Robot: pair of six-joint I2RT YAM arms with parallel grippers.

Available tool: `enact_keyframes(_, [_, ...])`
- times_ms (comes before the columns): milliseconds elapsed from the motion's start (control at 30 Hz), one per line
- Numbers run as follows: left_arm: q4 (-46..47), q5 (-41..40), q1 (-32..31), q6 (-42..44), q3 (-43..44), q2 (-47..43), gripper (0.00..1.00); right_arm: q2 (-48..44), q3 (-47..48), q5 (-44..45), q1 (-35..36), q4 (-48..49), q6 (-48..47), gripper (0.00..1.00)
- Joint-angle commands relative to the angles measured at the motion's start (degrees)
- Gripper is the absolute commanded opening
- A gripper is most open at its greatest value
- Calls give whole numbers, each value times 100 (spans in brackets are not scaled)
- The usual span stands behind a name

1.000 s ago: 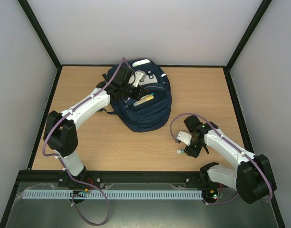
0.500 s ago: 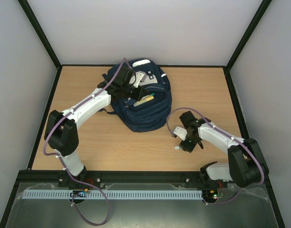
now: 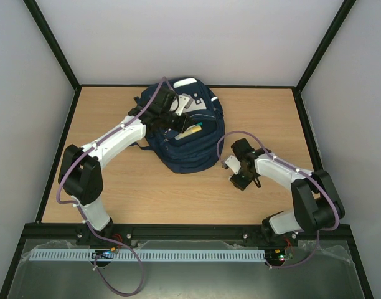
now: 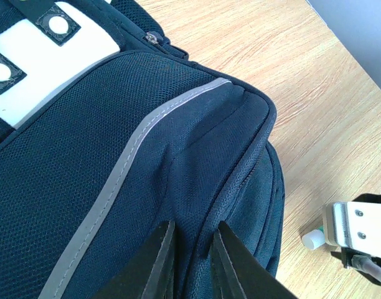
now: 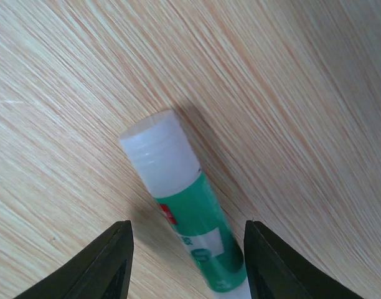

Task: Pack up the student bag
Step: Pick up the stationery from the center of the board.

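Right claw (image 5: 187, 233) nearer bag (image 3: 200, 154), glue stick (image 5: 178, 187) lettering illegible

Your top camera looks down from behind the arms over the whole light wooden table (image 3: 153, 193). Your left wrist camera sits close above the large navy blue fabric backpack (image 4: 84, 156). Your right faces down near the table. Both catch the white-capped green glue stick (image 5: 187, 215).

glue stick (image 5: 181, 205) base cropped, student bag (image 4: 84, 156) cropped
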Motion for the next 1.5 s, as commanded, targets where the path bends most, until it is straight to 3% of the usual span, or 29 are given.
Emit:
enact_keyframes(0, [36,92,-73,16,228,8,15,156,21,169,-19,-50,298,49])
enact_keyframes(433, [26,57,-127,38,237,35,15,130,-27,262,-19,-3,333,42])
enact_keyframes(533, [10,57,-143,40,246,34,15,67,-61,291,-19,75,320,36])
enact_keyframes(767, [25,108,-153,20,246,34,15,-411,-75,441,-19,308,185,9])
enact_keyframes(1033, [-41,-74,-240,138,263,-9,15,-1629,736,-118,34,7,-365,3])
enact_keyframes(1267, [-149,-105,-359,227,341,11,15,-1822,1633,141,993,-53,-1191,1])
enact_keyframes(1467, [-175,-111,-450,279,356,-12,15,-1680,1130,1349,1997,997,-2414,1])
